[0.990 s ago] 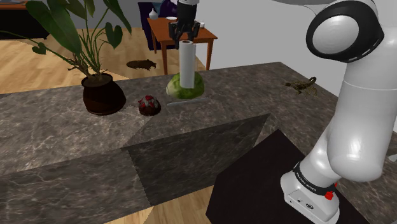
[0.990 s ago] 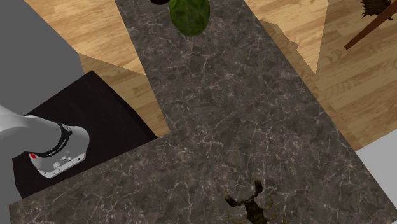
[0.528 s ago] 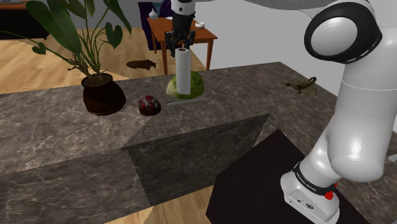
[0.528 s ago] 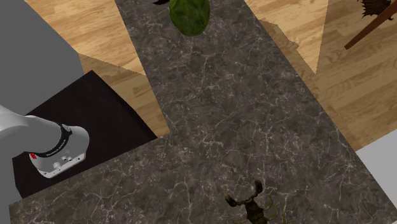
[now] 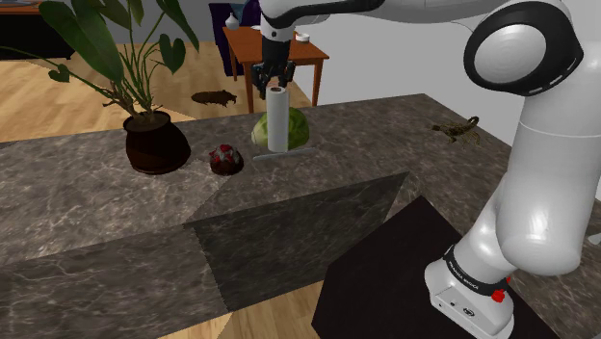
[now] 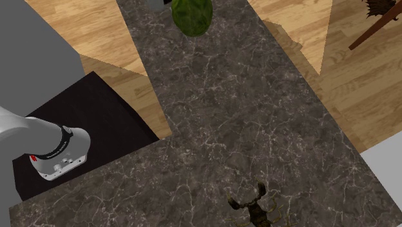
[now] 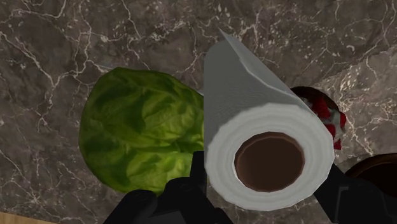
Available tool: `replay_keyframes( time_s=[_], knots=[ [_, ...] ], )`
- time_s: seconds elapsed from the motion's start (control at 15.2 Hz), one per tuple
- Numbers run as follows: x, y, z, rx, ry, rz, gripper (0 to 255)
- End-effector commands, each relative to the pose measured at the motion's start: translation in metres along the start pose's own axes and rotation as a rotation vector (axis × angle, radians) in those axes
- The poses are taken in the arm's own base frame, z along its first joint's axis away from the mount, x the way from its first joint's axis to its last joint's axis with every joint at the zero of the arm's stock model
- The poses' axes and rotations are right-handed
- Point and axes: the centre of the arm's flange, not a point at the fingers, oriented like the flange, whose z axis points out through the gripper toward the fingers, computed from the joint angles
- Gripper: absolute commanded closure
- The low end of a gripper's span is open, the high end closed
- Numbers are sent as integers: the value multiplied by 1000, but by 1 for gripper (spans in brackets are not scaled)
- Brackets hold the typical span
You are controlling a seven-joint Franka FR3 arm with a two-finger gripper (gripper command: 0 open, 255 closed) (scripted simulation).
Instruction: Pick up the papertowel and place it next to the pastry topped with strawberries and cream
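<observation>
- Closest, the black box stand (image 5: 385, 289) carries the white arm's base (image 5: 469, 279). From there the arm rises and reaches out over the dark, pale-veined stone counter (image 5: 96, 221).
- Farther in, a small dark round pastry topped with red berries and white cream (image 5: 226, 158) sits on the counter. It lies between a dark round pot holding a broad-leaved green plant (image 5: 156, 144) and the towel roll.
- Just past the pastry, toward the shoulder view's right, the white paper-towel roll with a brown core (image 5: 277, 120) stands upright. It is near the pastry but apart from it. Whether its foot rests on the stone or hangs just above cannot be told.
- The all-black two-finger gripper (image 5: 274, 79) comes down on the roll's top. In the wrist view its fingers (image 7: 194, 181) sit on opposite sides of the upper rim, pinching the roll between them.
- The step in hand looks like the placing. The next move calls for setting the roll down level beside the pastry, clear of its cream, then spreading the jaws and lifting straight up so the tall roll does not tip.
- Right behind the roll lies a green leafy head of lettuce (image 5: 297, 131), close enough to be nudged.
- Farthest, a brown scorpion-like figure (image 5: 456, 127) lies near the counter's back edge, and a wooden side table (image 5: 310, 56) stands on the plank floor.
</observation>
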Motion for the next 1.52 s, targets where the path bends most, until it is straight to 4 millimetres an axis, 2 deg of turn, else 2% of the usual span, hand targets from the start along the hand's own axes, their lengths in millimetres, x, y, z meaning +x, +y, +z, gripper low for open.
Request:
replay_keyframes(
  time_s=[0.0,0.99,1.45],
  knots=[
    [-1,0,10,0,1,0,255],
    [-8,5,89,0,1,0,255],
    [-8,5,89,0,1,0,255]
  ],
)
